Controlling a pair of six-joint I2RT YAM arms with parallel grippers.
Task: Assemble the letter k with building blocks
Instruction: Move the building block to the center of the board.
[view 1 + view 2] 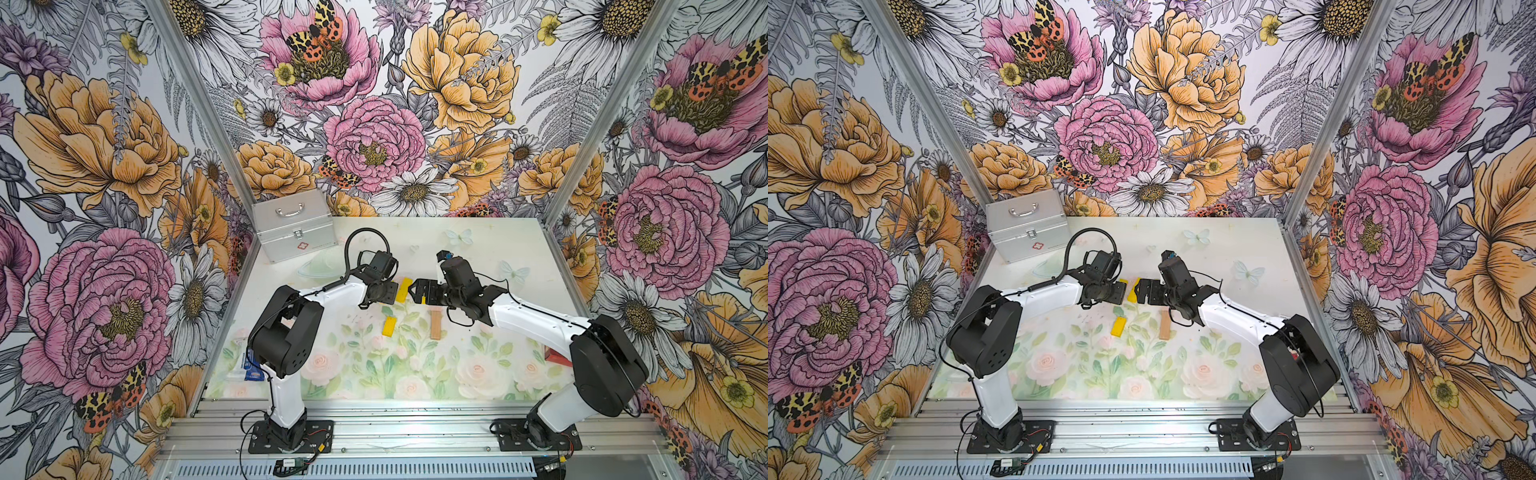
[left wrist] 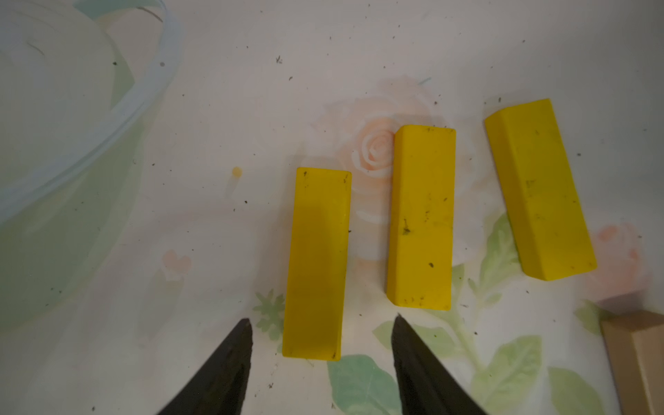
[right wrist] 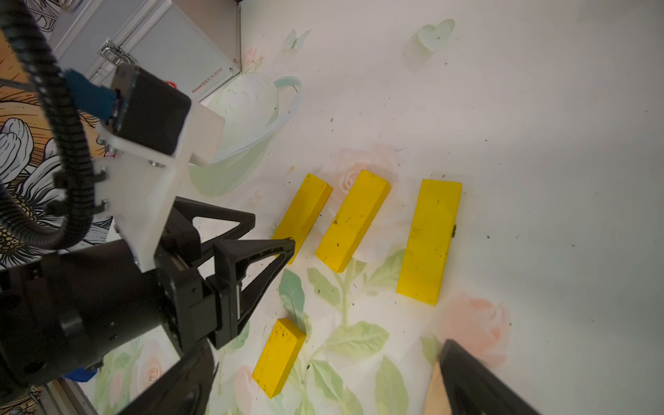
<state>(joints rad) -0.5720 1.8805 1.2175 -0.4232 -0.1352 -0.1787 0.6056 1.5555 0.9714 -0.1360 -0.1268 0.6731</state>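
Left hand (image 2: 322,319) part-open astride yellow block (image 2: 318,262) (not touching), right hand (image 3: 328,350) wide open

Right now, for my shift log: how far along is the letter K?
Done: nothing joined; three long yellow bars lie side by side, apart. In hand: the open left gripper straddles one bar's end, not gripping; the right gripper is open, empty. Left: stem and both arms, using the short yellow bar and tan wooden bar.

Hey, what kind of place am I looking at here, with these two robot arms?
Most likely a robot test booth, not a home: the left arm and right arm are bolted to an aluminium rail, flower-print wall panels hang between metal posts, and a rose-print table mat covers the work surface.
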